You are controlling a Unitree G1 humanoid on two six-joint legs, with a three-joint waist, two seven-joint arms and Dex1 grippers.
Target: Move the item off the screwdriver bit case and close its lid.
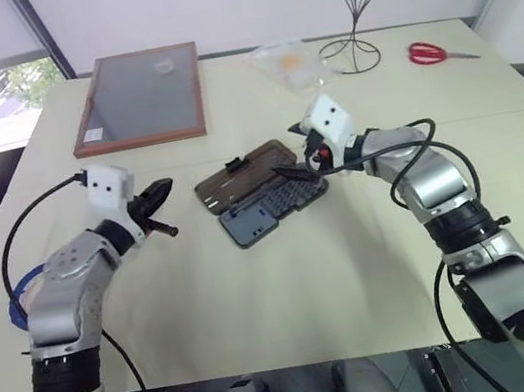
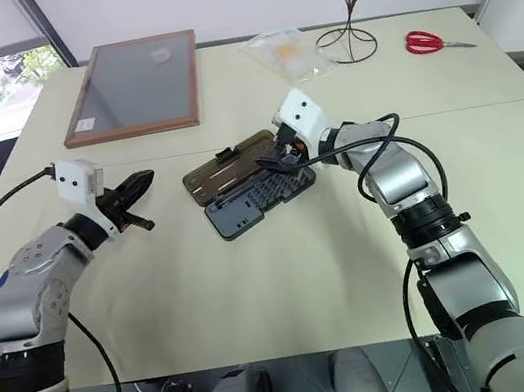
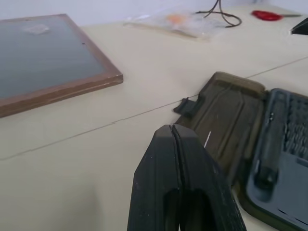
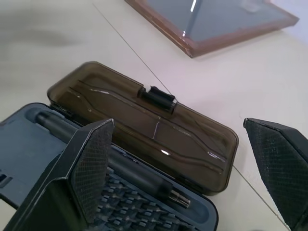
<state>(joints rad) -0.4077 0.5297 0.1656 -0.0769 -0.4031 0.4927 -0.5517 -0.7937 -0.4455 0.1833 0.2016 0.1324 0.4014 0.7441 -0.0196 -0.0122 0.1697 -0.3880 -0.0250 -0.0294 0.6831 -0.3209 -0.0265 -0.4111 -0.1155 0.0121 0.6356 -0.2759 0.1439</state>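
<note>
The screwdriver bit case (image 1: 275, 209) was dark grey, its lid (image 1: 239, 182) a smoky translucent brown with a black clasp (image 4: 158, 97). The panel (image 1: 139, 98) had a reddish wood frame. Red scissors (image 1: 431, 51) lay near the cream desk's (image 1: 260, 298) far right corner.

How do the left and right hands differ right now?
Left hand: black fingers shut, hanging over bare table short of the translucent smoky-brown plastic lid. Right hand: black fingers spread wide over the flat dark grey plastic screwdriver bit case. Neither holds anything; both point toward the case.
</note>
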